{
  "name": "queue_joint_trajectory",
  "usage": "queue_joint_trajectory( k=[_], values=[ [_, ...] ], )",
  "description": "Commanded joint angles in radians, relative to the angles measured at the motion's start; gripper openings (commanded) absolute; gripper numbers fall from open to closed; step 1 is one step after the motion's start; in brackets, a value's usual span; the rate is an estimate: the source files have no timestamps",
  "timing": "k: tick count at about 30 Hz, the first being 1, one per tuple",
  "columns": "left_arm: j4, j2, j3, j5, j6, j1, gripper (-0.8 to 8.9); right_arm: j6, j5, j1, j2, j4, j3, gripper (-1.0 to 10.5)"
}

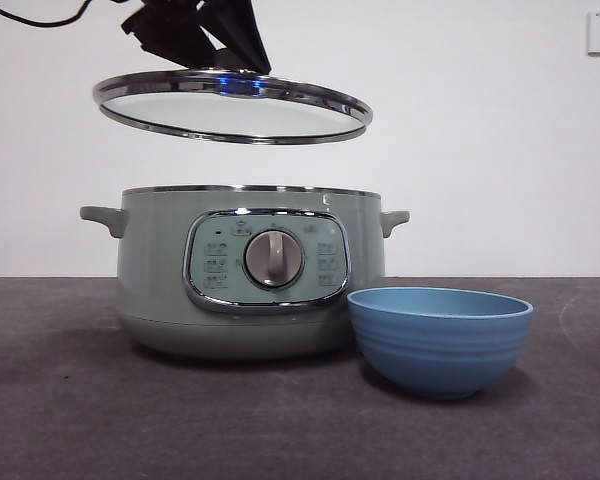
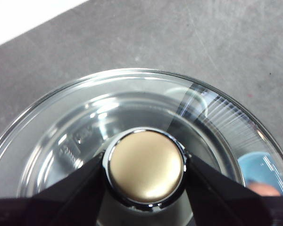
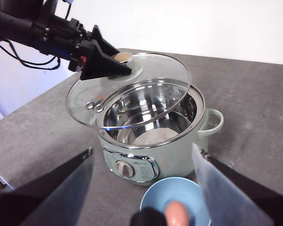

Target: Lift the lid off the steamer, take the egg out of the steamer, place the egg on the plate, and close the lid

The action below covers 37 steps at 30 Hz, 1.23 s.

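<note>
Nearest stands the deep blue ridged bowl [image 1: 439, 340], an egg [image 3: 177, 213] inside, beside the sage-green steamer pot [image 1: 160, 270]. Above, the clear glass lid [image 1: 232, 103] is held by the left gripper [image 2: 145, 170], pinching its knob [image 2: 146, 169]; the right gripper [image 3: 144, 188] is spread above the bowl

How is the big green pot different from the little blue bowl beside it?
The steamer is far larger than the plate, pale green rather than blue. It has side handles and a dial panel; the plate is plain and ridged. The steamer shows a shiny steel inside. Both are round, open-topped and stand on the table.
</note>
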Motion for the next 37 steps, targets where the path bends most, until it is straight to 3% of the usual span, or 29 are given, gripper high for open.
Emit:
queue_joint_trajectory(
  k=[1, 37],
  values=[
    [0.068, 0.011, 0.016, 0.005, 0.011, -0.001, -0.08, 0.010, 0.002, 0.003, -0.001, 0.005, 0.003, 3.5],
    [0.100, 0.164, 0.016, -0.006, 0.007, 0.000, -0.08, 0.010, 0.002, 0.003, -0.001, 0.005, 0.003, 3.5]
  ],
)
